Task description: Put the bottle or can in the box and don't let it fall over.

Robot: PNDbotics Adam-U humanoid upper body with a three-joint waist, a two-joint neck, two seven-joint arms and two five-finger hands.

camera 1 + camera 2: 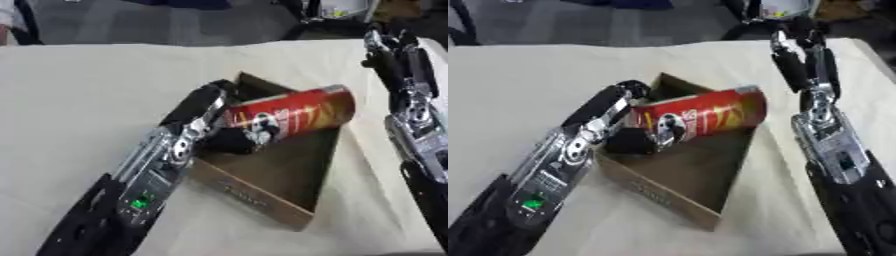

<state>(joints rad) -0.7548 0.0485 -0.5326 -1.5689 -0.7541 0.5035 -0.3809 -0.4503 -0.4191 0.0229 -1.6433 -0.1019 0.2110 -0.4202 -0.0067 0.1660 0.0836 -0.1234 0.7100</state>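
**Can held tilted over the box — tip-over risk**

Your left hand [223, 131] is clamped on the lower end of the red can [293, 114], fingers curled round it near the base. The can is well off upright, lying almost on its side, its far end raised over the far right rim of the box [262, 197]. I cannot tell whether its base touches the box floor. The box sits open-topped on the desk [87, 90], one corner pointing away from you.

Risk: if you let go at this angle, the can will likely drop onto its side or roll against the wall. The cause would be the tilt, not the grip. The can's upper end also rides close to the rim; swinging it upright could catch that edge and shove the box.

Your right arm runs along the right edge of the desk. Its hand [382, 47] is well apart from the box and touches nothing; whether its fingers are apart or curled I cannot tell.
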